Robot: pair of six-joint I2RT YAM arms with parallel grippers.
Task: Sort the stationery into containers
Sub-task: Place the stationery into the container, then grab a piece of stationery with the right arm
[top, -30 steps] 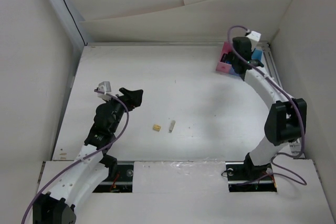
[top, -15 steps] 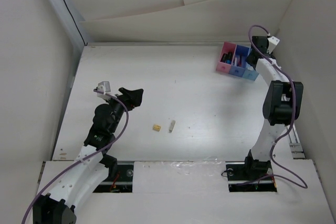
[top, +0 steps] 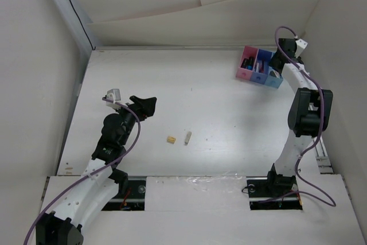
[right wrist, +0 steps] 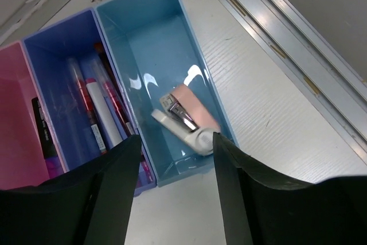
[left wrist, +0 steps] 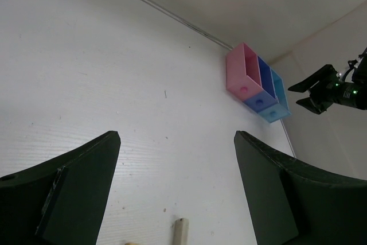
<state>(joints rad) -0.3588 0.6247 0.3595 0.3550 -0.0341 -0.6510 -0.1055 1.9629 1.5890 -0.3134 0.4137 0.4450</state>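
At the lower left of the overhead view the left gripper (left wrist: 176, 137) hangs over the worktop (top: 212, 101), jaws spread wide and empty. Mid-frame, a beige block (top: 171, 139) and a short whitish piece (top: 187, 137) lie loose, near each other but apart. At the upper right stand the pink bin (top: 243, 73), blue bin (top: 263, 57) and light blue bin (top: 275, 80). The right gripper (right wrist: 175, 139) hovers over the last, jaws released, with a small pink-and-white stapler-like item (right wrist: 186, 120) lying inside. That drop looks done. Next the two loose pieces need fetching, which calls for a low, narrow pinch. I cannot tell what the whitish piece is. The pink bin's contents are cut off at the right wrist view's left edge.
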